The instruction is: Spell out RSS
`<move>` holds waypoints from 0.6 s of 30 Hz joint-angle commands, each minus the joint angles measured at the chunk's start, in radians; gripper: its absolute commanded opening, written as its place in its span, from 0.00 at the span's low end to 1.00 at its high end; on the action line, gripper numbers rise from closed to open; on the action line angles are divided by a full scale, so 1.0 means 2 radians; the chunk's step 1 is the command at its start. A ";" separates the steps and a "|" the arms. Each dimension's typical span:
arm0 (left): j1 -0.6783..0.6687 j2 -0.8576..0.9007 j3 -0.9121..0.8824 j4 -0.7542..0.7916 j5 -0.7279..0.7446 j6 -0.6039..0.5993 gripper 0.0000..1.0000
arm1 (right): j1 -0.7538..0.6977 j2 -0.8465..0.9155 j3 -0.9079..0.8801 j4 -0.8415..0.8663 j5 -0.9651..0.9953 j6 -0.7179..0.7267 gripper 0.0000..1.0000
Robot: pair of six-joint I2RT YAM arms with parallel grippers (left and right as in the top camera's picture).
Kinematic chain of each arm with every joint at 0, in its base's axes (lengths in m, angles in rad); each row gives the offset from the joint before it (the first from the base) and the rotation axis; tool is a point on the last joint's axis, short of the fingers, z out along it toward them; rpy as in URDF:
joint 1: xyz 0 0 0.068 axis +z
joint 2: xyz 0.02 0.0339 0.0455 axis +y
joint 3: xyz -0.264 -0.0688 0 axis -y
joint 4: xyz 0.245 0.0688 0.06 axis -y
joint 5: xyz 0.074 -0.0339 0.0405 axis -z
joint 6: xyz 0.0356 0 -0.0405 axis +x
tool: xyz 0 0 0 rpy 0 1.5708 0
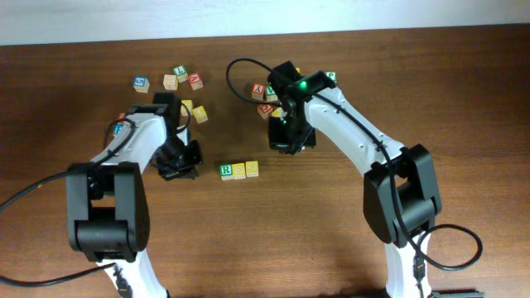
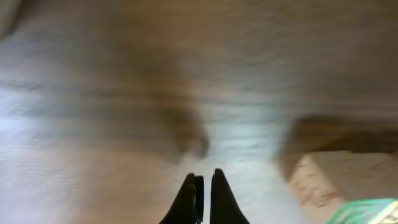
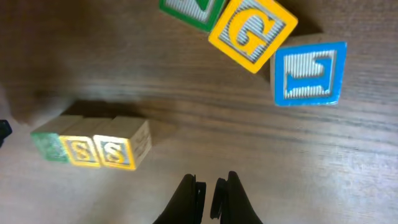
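Note:
Three small wooden cubes lie in a touching row near the table's middle. The green-and-white R cube (image 1: 225,170) is on the left, then two yellow S cubes (image 1: 239,170) (image 1: 252,169). My left gripper (image 1: 186,164) is just left of the row, shut and empty. Its blurred wrist view shows the closed gripper (image 2: 204,185) over bare wood, with a pale cube (image 2: 339,179) at the lower right. My right gripper (image 1: 290,141) hovers up and to the right of the row, shut on nothing. The right wrist view shows the right gripper (image 3: 209,185) and the row: R cube (image 3: 48,146), S cubes (image 3: 83,151) (image 3: 115,151).
Loose cubes lie at the back left (image 1: 170,81) and under the right arm (image 1: 263,91). Two yellow cubes (image 1: 197,112) sit by the left arm. In the right wrist view a yellow G cube (image 3: 252,30) and a blue cube (image 3: 309,73) lie beyond the fingers.

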 commanded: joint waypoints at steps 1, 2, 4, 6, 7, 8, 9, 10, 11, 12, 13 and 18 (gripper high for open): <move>-0.019 0.001 -0.005 0.014 0.025 -0.010 0.00 | 0.007 0.001 -0.034 0.030 -0.005 -0.011 0.04; -0.023 0.001 -0.005 0.015 0.025 -0.018 0.00 | 0.006 0.001 -0.039 0.034 -0.009 -0.011 0.04; -0.028 0.001 -0.005 0.015 0.025 -0.019 0.00 | 0.007 0.001 -0.048 0.047 -0.022 -0.011 0.04; -0.034 0.003 -0.006 0.016 0.025 -0.029 0.00 | 0.007 0.001 -0.053 0.062 -0.035 -0.011 0.04; -0.034 0.006 -0.006 0.016 0.025 -0.032 0.00 | 0.008 0.001 -0.056 0.066 -0.039 -0.011 0.04; -0.034 0.008 -0.006 0.015 0.026 -0.032 0.00 | 0.010 0.001 -0.059 0.072 -0.043 -0.009 0.04; -0.034 0.012 -0.006 0.016 0.026 -0.032 0.00 | 0.010 0.001 -0.061 0.075 -0.044 -0.009 0.04; -0.034 0.015 -0.006 0.016 0.028 -0.032 0.00 | 0.013 0.001 -0.066 0.083 -0.046 -0.007 0.04; -0.034 0.019 -0.007 0.016 0.031 -0.032 0.00 | 0.016 0.001 -0.071 0.090 -0.048 -0.005 0.04; -0.034 0.022 -0.007 0.016 0.035 -0.032 0.00 | 0.019 0.001 -0.075 0.097 -0.050 -0.005 0.04; -0.034 0.023 -0.007 0.016 0.040 -0.032 0.00 | 0.020 0.001 -0.078 0.102 -0.050 -0.001 0.04; -0.034 0.023 -0.007 0.016 0.058 -0.031 0.00 | 0.023 0.001 -0.102 0.137 -0.060 0.012 0.04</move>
